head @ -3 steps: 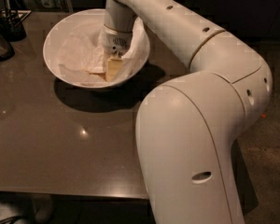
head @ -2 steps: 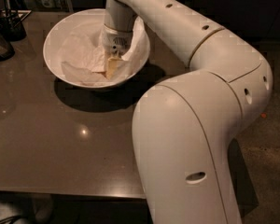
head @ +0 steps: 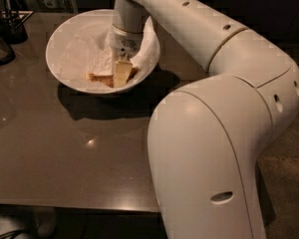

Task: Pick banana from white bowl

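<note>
The tool has shut and the paper has shifted to bare more of the fruit since a second ago: the curved, tan, brown-speckled banana (head: pixel 98 77) lies in the same place, low against the near wall of the wide round white bowl (head: pixel 84 13), with the white-and-yellow tool (head: pixel 121 76) planted over its middle as before. The tool is shut, but whether it is clamped on the fruit I cannot tell; it hides the contact. A good grasp, I judge, closes gently across the middle, since the fruit looks soft, then lifts straight up, clear of the crumpled white paper lining (head: pixel 84 54). Only the banana's brown-flecked ends show beside the tool. Bowl and fruit rest on the dark brown surface (head: pixel 65 153).
</note>
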